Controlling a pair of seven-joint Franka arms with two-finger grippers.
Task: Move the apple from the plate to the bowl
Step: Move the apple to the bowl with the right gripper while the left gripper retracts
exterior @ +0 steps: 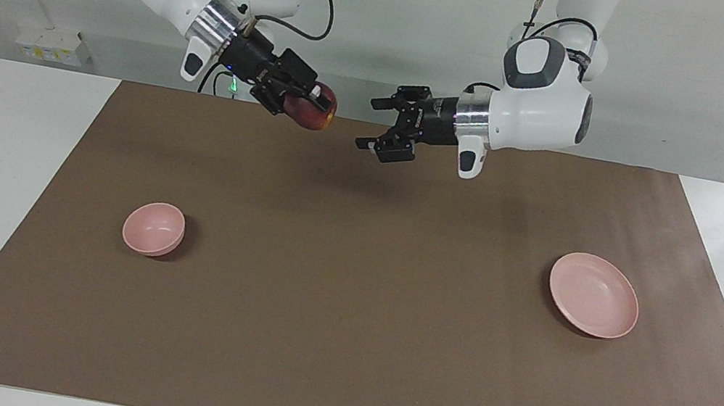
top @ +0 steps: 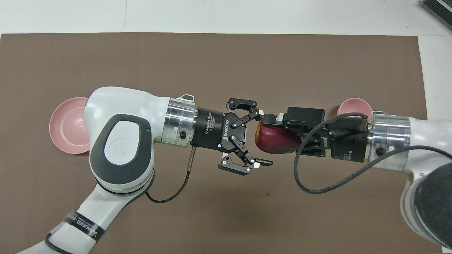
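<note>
The dark red apple [exterior: 314, 119] hangs in the air over the middle of the brown mat, and my right gripper [exterior: 311, 111] is shut on it. My left gripper [exterior: 369, 123] stands open a short gap away from the apple, facing it, with nothing in it. From overhead the apple [top: 279, 141] shows between the right gripper's fingers [top: 270, 116], with the open left gripper [top: 262, 137] beside it. The small pink bowl [exterior: 154, 228] stands toward the right arm's end. The wide pink plate [exterior: 594, 295] lies toward the left arm's end. Both are bare.
A brown mat [exterior: 343, 317] covers most of the white table. In the overhead view the right arm hides part of the bowl [top: 353, 105] and the left arm covers part of the plate [top: 65, 125].
</note>
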